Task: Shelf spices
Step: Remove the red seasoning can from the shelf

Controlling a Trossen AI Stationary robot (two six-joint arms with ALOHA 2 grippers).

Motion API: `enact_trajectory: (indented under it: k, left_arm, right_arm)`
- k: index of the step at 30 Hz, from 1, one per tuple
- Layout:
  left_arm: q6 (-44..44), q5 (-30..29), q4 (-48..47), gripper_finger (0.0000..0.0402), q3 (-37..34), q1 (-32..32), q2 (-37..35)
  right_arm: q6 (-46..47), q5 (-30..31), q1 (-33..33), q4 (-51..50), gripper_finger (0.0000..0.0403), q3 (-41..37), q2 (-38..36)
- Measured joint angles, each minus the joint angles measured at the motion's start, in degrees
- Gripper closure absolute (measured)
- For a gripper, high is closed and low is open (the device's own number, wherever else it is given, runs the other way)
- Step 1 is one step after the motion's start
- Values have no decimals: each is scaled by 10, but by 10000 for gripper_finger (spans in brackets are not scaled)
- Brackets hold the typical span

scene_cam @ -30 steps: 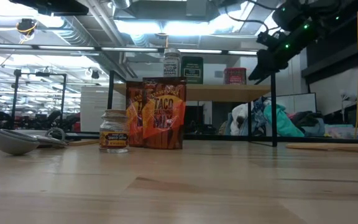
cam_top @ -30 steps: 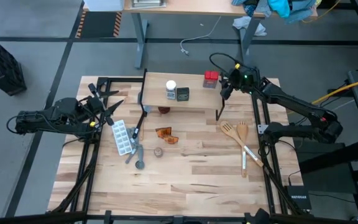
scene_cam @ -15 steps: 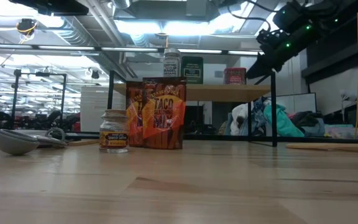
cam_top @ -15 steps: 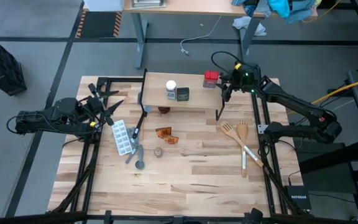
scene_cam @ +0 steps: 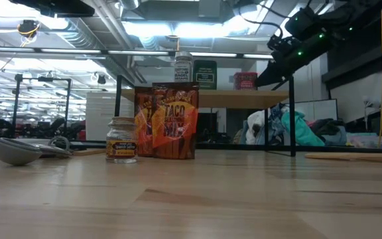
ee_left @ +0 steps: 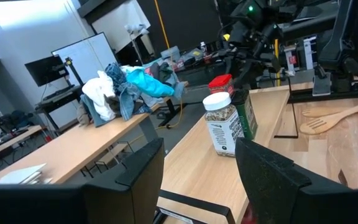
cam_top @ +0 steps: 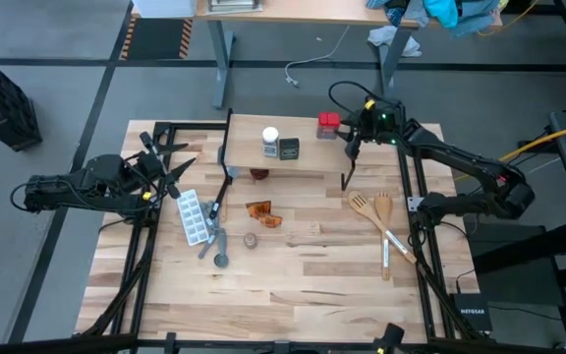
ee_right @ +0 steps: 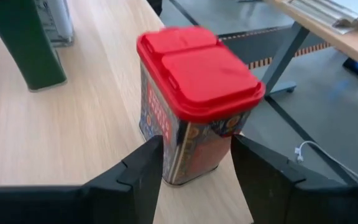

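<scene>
The left gripper [cam_top: 170, 177] is held high at the table's [cam_top: 303, 275] left edge, fingers spread and empty. The right gripper [cam_top: 350, 133] reaches over the shelf [cam_top: 308, 157], and its fingers [ee_right: 138, 174] straddle the upright red-topped box [ee_right: 194, 102], apparently not yet pressing it. Just beyond the box stand the tin [cam_top: 288, 148] and white-capped jar [cam_top: 270, 139]. A desk [cam_top: 293, 8] is behind.

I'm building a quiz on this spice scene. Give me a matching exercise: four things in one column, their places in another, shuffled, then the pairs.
Things:
1. red-topped box
2. white-capped jar
3. small brown-capped jar
4. left claw

Places:
A. on the table, near the orange packets
B. at the table's left edge, away from the shelf
C. on the shelf, beside the dark green tin
D. on the shelf, between the right claw's fingers

Pairs: 1-D, 2-C, 3-A, 4-B
</scene>
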Motion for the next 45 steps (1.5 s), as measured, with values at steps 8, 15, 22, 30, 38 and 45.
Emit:
enact_trajectory:
  k: [8,15,22,30,38,45]
  left_arm:
    - [0,0,0,210,0,0,0]
    - [-10,0,0,210,0,0,0]
    - [-10,0,0,210,0,0,0]
    - [-9,0,0,210,0,0,0]
    - [-9,0,0,210,0,0,0]
    - [-9,0,0,210,0,0,0]
  right_arm:
    - [0,10,0,0,207,0,13]
    - [0,30,0,3,207,0,13]
    - [0,30,0,3,207,0,13]
    - [0,30,0,3,207,0,13]
    - [1,24,0,1,207,0,13]
    - [-27,23,1,2,207,0,13]
